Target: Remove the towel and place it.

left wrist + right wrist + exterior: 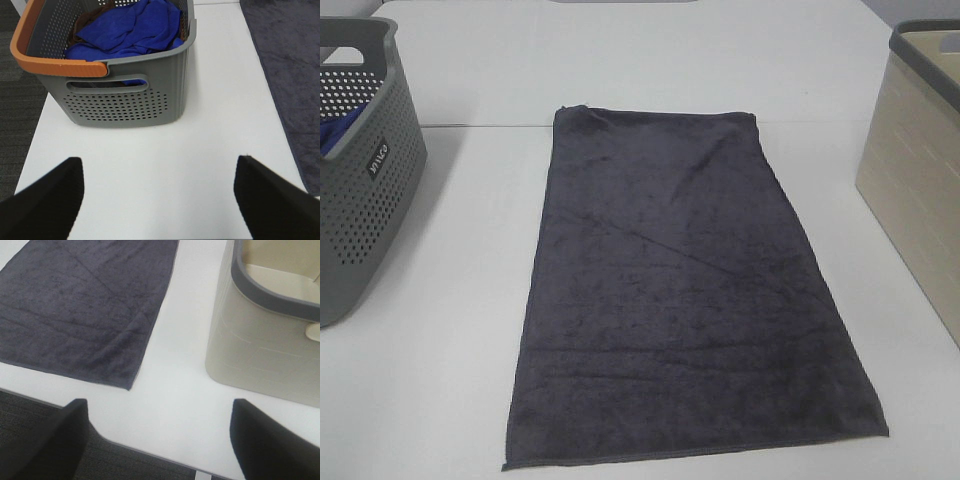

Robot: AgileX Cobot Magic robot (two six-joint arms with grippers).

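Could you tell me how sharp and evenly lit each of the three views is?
Exterior high view: soft, even light, the towel dark but its creases readable, a faint shadow beside the grey basket. Left wrist view: sharp on the blue cloth, the left gripper fingers black and blurred. Right wrist view: slightly soft, the beige basket evenly lit, no glare.

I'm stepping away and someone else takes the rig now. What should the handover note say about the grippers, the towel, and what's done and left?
Left gripper: open, empty, over bare table in front of the grey basket.
Right gripper: open, empty, above the table's near edge, between the towel's corner and the beige basket.
Towel: spread flat on the table between both baskets, touching neither.
Blue cloth: lies in the grey basket.
Done: the towel lies out on the table.
Left: grasp the towel and place it.
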